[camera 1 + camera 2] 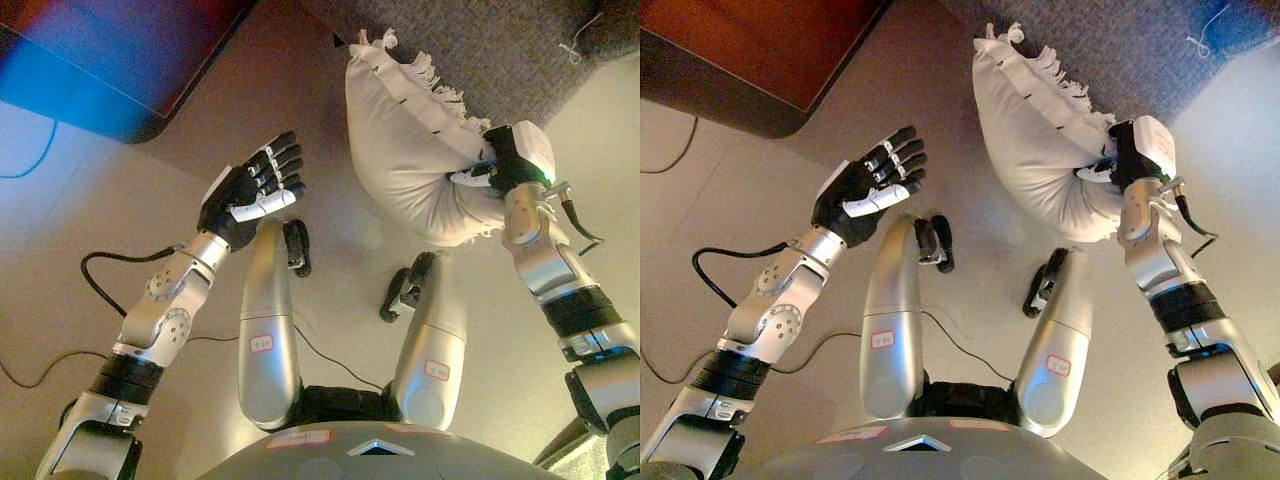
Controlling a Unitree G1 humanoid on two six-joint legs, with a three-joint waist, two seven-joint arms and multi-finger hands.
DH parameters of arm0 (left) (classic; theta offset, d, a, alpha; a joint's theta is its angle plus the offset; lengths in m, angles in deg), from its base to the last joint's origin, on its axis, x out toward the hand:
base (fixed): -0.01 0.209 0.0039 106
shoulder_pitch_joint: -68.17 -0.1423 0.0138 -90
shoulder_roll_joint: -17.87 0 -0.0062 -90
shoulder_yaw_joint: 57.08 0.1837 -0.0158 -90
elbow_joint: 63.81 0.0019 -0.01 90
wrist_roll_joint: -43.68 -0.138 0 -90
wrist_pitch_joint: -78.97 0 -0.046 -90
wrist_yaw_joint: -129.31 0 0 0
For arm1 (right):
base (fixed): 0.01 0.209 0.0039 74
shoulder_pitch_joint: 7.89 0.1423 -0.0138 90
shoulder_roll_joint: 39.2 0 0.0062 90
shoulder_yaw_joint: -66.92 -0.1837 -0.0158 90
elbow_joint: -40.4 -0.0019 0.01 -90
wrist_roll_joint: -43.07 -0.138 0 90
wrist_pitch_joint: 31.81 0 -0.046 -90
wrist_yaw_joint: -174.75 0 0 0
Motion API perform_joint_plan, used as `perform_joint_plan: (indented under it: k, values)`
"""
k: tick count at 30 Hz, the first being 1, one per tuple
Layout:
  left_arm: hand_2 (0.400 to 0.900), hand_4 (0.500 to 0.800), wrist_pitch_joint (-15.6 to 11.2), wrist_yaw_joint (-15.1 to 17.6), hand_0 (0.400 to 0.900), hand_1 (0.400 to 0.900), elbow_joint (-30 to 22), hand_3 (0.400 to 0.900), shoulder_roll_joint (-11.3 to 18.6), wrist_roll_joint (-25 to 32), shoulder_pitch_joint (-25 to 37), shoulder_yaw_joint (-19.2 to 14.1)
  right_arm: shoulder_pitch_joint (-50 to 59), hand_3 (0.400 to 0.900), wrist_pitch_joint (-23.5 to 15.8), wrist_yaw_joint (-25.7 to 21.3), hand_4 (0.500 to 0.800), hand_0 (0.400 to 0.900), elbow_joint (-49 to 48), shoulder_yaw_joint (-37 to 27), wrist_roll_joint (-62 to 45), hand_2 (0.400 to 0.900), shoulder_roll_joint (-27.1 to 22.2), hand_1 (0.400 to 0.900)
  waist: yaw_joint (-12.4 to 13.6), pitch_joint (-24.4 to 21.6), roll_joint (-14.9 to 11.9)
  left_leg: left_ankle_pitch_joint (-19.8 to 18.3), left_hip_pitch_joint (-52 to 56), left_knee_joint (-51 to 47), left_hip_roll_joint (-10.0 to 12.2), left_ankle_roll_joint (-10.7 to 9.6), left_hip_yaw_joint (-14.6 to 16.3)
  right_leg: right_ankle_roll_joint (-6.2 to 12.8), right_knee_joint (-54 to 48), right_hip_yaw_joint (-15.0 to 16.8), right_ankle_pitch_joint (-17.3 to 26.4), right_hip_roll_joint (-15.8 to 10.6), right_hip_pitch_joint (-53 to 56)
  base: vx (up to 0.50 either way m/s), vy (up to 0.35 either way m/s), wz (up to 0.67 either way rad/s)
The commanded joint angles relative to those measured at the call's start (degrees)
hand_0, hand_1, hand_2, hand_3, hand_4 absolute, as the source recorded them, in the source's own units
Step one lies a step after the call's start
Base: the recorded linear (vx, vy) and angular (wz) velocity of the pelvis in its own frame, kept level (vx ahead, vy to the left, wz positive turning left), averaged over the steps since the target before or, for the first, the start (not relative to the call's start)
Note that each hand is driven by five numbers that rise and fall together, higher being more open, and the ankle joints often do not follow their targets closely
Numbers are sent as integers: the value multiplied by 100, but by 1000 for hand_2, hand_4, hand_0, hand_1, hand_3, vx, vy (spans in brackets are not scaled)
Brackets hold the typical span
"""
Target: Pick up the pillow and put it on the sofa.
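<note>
A cream pillow point(405, 145) with a fringed edge hangs in the air, held up off the floor. My right hand point(505, 160) is shut on its right side, fingers pressed into the fabric; it also shows in the right eye view point(1127, 155). My left hand point(255, 190) is open and empty, fingers straight, held up to the left of the pillow and apart from it. The grey fabric of the sofa point(500, 50) lies at the top right, just behind the pillow's fringe.
A dark wooden table point(770, 50) with a rounded corner stands at the upper left. The floor point(100, 200) is pale beige. A thin cord point(580, 40) lies on the grey sofa fabric at the far top right.
</note>
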Motion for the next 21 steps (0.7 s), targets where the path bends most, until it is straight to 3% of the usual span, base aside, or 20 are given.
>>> perform_joint_plan:
  k: [1, 7, 14, 21]
  values:
    - [900, 800, 193, 184, 900, 900, -290, 900, -179, 267, -246, -295, 320, 400, -934, -958, 500, 400, -1142, -834, 635, 400, -367, 400, -108, -707, -97, -335, 1417, -1071, 39, -94, -102, -261, -1420, -130, 1347, 151, 435, 66, 10, -5]
    - [900, 800, 541, 271, 900, 900, -25, 900, -254, 27, -426, -323, -332, 400, -1526, -987, 500, 400, -1847, -1248, 443, 400, -532, 400, -142, -992, -315, 491, 2462, -2758, 38, -141, 42, -258, -3180, -523, 1963, 259, 1594, -7, 28, -14]
    - [900, 800, 662, 8, 900, 900, 124, 900, -430, -182, -794, -380, -1428, 400, -2161, -811, 500, 400, -2564, -1814, 278, 400, -549, 400, -316, -1383, -405, 992, 3701, -4306, -100, -278, 323, -42, -5122, -690, 2645, 555, 2856, 41, 52, -14]
    - [900, 800, 824, -186, 900, 900, 234, 900, -492, -146, -1013, -223, -1652, 400, -2296, -380, 500, 400, -2762, -2099, 268, 400, -912, 400, -365, -1943, -465, 1228, 4802, -5499, -290, -323, 588, 167, -6550, -801, 3093, 738, 3960, 104, 62, -7]
